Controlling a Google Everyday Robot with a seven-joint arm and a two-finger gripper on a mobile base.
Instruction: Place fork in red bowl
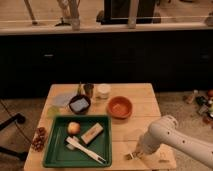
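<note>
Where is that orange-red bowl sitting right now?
The red bowl sits on the wooden table, right of the small dark bowl and beyond the green tray; the gripper is nearer the front edge.
</note>
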